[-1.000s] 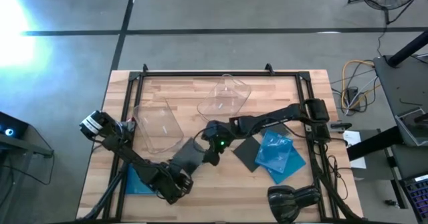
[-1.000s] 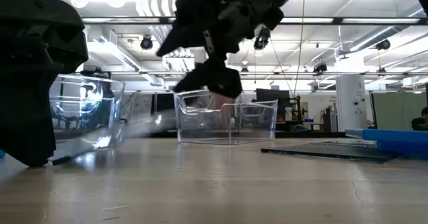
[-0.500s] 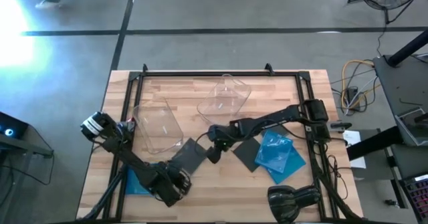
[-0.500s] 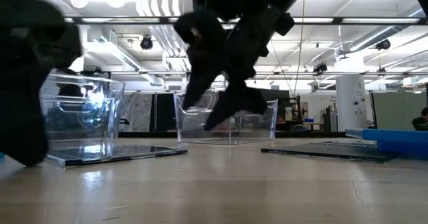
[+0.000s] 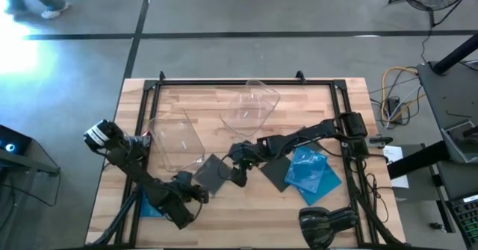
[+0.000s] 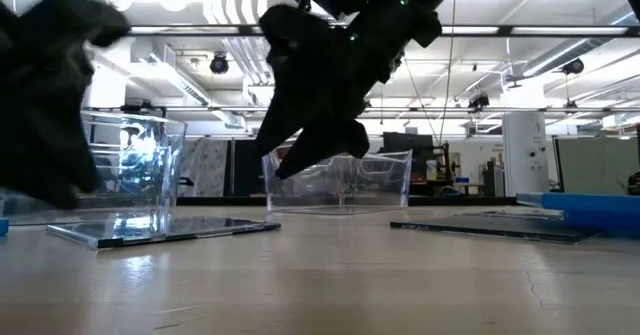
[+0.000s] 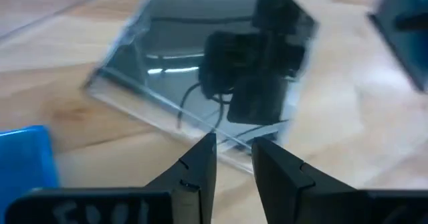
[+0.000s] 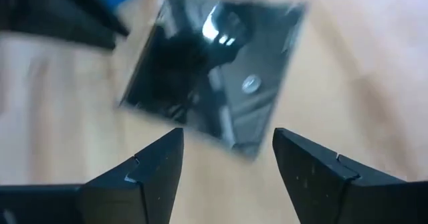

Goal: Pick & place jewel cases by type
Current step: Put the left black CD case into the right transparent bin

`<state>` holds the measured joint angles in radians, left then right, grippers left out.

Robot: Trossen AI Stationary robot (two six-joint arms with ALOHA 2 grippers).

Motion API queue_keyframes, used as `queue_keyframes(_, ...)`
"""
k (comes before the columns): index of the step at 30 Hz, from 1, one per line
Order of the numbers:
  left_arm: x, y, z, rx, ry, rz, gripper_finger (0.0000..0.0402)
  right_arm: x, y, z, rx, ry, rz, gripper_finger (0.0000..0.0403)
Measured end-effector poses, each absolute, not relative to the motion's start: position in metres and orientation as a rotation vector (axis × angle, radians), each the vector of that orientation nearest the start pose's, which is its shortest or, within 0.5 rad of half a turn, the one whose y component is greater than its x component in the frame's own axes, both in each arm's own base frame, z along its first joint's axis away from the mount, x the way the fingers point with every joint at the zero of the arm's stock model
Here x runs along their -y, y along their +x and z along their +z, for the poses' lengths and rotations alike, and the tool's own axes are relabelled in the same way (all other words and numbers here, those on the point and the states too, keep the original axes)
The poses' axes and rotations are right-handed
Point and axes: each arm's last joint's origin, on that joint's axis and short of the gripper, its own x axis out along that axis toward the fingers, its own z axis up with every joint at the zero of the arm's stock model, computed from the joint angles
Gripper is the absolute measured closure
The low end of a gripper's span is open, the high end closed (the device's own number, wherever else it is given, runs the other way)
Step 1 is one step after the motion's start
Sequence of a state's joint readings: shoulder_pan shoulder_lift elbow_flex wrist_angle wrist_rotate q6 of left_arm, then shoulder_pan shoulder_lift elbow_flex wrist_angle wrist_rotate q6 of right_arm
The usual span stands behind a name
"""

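Observation:
A dark grey jewel case [image 5: 211, 172] lies flat on the table between both grippers, beside the left clear tray; it also shows in the low view [image 6: 160, 229]. My right gripper [image 8: 227, 140] is open and hovers above this case [image 8: 214, 77], just to its right [image 5: 237, 174]. My left gripper [image 7: 234, 147] is open by a narrow gap, its tips just short of the case's near edge [image 7: 221, 134]; whether they touch does not show. Another dark case [image 5: 275, 173] and blue cases [image 5: 314, 169] lie to the right. One blue case [image 5: 149, 204] lies under my left arm.
Two clear plastic trays stand on the table, one at left centre [image 5: 178, 139] and one farther back [image 5: 250, 104]. A black frame [image 5: 224, 80] runs along the table's far edge. Bare wood lies along the near edge between the arms.
My right gripper held the dark case tilted above the table, lowered it and let go; the case now lies flat beside the left tray. The right gripper has since come down a little. My left arm has lifted off the tabletop.

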<state>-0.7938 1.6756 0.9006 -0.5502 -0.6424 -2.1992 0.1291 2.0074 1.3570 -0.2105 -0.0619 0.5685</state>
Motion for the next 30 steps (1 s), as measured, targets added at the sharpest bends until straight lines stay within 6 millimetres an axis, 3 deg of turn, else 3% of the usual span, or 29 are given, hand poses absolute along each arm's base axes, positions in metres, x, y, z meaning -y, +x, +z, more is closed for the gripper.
queue_keyframes(2,0.193,0.217,0.153,-0.6,-1.084,0.82,0.0324,-0.06,0.421,0.18,-0.897,0.506,-0.022,0.0179)
queue_keyframes(8,0.191,0.223,0.159,-0.625,-0.957,0.768,0.0324,-0.065,0.407,0.24,-0.98,0.411,0.077,0.0179)
queue_keyframes(11,0.192,0.224,0.159,-0.629,-0.943,0.756,0.0324,-0.071,0.405,0.258,-1.002,0.485,0.3,0.0179)
queue_keyframes(13,0.192,0.224,0.159,-0.632,-0.93,0.75,0.0324,-0.077,0.413,0.265,-0.879,0.495,0.433,0.0179)
queue_keyframes(16,0.193,0.225,0.16,-0.634,-0.909,0.726,0.0324,-0.086,0.434,0.263,-0.632,0.45,0.47,0.0179)
queue_keyframes(20,0.199,0.225,0.161,-0.629,-0.911,0.678,0.0324,-0.093,0.456,0.23,-0.514,0.269,0.24,0.0179)
queue_keyframes(24,0.207,0.219,0.162,-0.635,-0.912,0.64,0.0324,-0.097,0.461,0.198,-0.597,0.24,0.168,0.0179)
queue_keyframes(30,0.215,0.21,0.161,-0.619,-0.999,0.645,0.0324,-0.091,0.452,0.176,-0.822,0.346,0.134,0.0179)
